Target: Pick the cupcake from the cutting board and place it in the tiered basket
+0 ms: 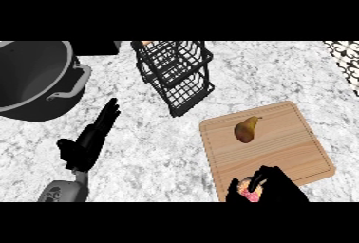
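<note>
You see the large grey pot (pixel 32 78) cut off at the upper left. The wooden cutting board (pixel 280 147) carries a pear (pixel 245 130). The black tiered basket (pixel 175 71) stands apart. Your left hand (pixel 88 142) rests with fingers straight. Your right hand (pixel 275 187) curls round the pink cupcake (pixel 248 190), mostly hidden, at the board's near edge.

Cupcake mostly buried under the right hand

The right hand (pixel 275 189) curls over the cupcake (pixel 248 191), leaving only a pink sliver showing beside its fingers; its forearm is cut off by the lower edge. Far up-left of that hand, the pot (pixel 32 78) runs off the left side, and the tiered basket (pixel 175 73) loses its top.
</note>
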`<state>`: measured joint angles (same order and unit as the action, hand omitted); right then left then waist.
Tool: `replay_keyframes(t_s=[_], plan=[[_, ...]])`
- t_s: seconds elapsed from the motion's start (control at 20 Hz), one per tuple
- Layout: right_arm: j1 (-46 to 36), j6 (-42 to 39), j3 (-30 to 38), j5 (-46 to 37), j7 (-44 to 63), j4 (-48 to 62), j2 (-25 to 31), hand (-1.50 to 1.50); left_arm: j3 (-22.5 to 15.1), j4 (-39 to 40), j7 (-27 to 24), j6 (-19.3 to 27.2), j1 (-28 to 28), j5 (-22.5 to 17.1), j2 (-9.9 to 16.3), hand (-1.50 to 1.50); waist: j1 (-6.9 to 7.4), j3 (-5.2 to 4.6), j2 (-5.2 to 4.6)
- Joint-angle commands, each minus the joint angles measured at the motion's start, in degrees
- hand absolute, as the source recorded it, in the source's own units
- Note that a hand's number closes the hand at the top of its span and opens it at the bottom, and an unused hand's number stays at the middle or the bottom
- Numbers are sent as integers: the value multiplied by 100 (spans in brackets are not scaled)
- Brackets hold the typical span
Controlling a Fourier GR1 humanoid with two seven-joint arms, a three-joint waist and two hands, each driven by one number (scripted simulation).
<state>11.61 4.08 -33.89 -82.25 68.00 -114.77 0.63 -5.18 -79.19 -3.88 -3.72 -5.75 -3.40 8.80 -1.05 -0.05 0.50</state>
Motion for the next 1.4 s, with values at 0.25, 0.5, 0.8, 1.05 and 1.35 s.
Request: replay_keyframes(t_s=[0.25, 0.5, 0.8, 1.05, 1.35], plan=[[-1952, -532, -627, -1002, 1710, -915, -60, 150, -69, 113, -16, -132, -87, 33, -26, 0, 182, -12, -47], [-2897, -795, -90, -499, 1718, -766, -60, 150, -93, 339, -223, -165, -210, 114, -49, 0, 242, -22, -72], [-4295, -790, 1147, 238, 1720, 184, -60, 150, -214, 238, -140, -96, -260, 177, -182, 0, 450, -16, -105], [-5462, -805, 2045, 774, 1683, 1077, -60, 150, -202, 162, 71, -168, -429, 112, -162, 0, 510, -11, -99], [-6665, -392, 2913, 1390, 1227, 2971, -61, 150, -268, 208, 59, -98, -493, 194, -265, 0, 580, -5, -143]])
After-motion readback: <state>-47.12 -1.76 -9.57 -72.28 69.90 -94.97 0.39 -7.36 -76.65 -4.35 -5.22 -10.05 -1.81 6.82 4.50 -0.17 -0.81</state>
